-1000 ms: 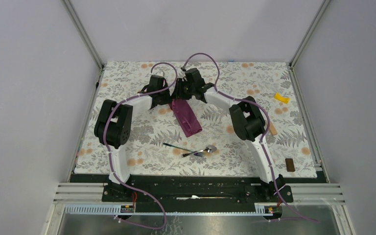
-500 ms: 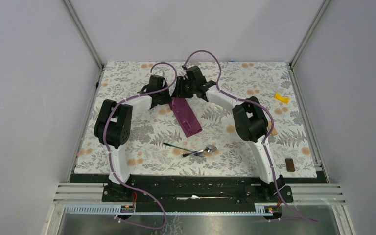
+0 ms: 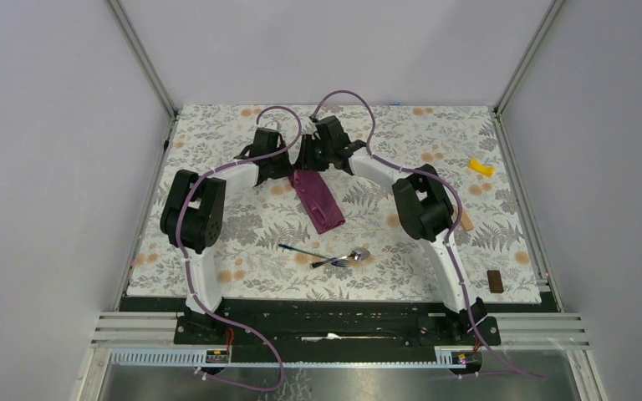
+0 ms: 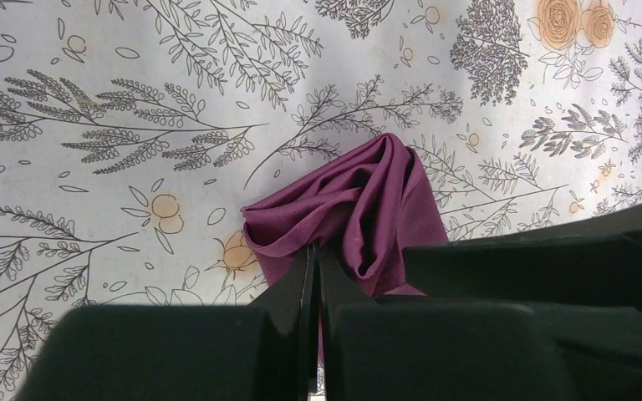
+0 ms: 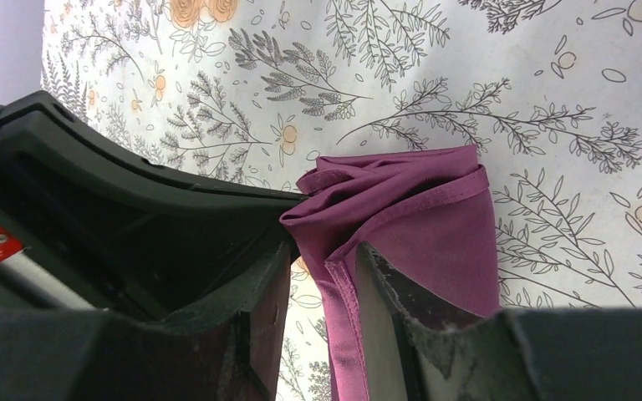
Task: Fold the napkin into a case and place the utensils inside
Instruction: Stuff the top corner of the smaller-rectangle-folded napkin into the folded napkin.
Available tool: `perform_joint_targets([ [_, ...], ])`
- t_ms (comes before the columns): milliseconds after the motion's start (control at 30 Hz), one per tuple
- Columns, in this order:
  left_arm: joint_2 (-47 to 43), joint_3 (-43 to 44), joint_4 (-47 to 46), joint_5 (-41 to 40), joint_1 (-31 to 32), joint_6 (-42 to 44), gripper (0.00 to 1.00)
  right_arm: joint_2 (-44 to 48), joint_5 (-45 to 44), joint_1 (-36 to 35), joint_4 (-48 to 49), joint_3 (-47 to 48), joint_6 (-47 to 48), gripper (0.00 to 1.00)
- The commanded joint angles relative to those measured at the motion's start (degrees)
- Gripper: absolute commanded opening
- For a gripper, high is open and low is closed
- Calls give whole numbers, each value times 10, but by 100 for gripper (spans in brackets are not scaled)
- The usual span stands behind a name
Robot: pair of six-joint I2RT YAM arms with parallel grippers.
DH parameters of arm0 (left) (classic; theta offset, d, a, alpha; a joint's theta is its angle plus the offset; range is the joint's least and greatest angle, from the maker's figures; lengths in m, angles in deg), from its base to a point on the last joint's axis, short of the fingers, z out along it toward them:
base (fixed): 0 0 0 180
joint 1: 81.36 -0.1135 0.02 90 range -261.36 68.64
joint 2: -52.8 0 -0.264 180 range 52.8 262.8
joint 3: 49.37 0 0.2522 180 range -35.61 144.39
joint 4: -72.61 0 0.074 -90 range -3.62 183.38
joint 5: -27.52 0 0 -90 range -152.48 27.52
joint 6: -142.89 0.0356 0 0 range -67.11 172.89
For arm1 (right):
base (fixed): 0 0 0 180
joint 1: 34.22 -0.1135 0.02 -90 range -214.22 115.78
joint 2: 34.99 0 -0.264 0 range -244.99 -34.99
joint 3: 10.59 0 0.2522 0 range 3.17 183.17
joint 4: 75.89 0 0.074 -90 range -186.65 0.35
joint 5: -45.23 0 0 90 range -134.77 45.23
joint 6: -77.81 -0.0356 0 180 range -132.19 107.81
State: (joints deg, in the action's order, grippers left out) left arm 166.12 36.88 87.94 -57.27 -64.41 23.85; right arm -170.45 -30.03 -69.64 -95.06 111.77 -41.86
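The dark purple napkin (image 3: 318, 200) lies as a narrow oblong packet on the floral tablecloth, its far end bunched between both grippers. My left gripper (image 3: 289, 170) is shut on that bunched end (image 4: 359, 205), its fingertips (image 4: 305, 271) pinched on a fold. My right gripper (image 3: 309, 163) is open at the same end. The napkin's hemmed edge (image 5: 343, 292) runs between its fingers (image 5: 380, 284), which do not clamp it. The silver spoon (image 3: 349, 256) and the thin bluish-handled utensil (image 3: 301, 249) lie crossed on the cloth nearer the arm bases, apart from the packet.
A small yellow piece (image 3: 481, 167) lies at the far right. A small brown block (image 3: 494, 281) sits near the front right edge. A tan object (image 3: 466, 222) shows beside the right arm's elbow. Grey walls and metal posts surround the table.
The right arm's elbow has shifted slightly out and back. The napkin, the utensils and the left arm have not visibly moved.
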Motion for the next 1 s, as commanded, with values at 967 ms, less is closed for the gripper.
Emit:
perform_joint_targets([
  [967,-29,-7,-37,16,-3,-9,0,-51,-20,-24,-22,97,3,19],
])
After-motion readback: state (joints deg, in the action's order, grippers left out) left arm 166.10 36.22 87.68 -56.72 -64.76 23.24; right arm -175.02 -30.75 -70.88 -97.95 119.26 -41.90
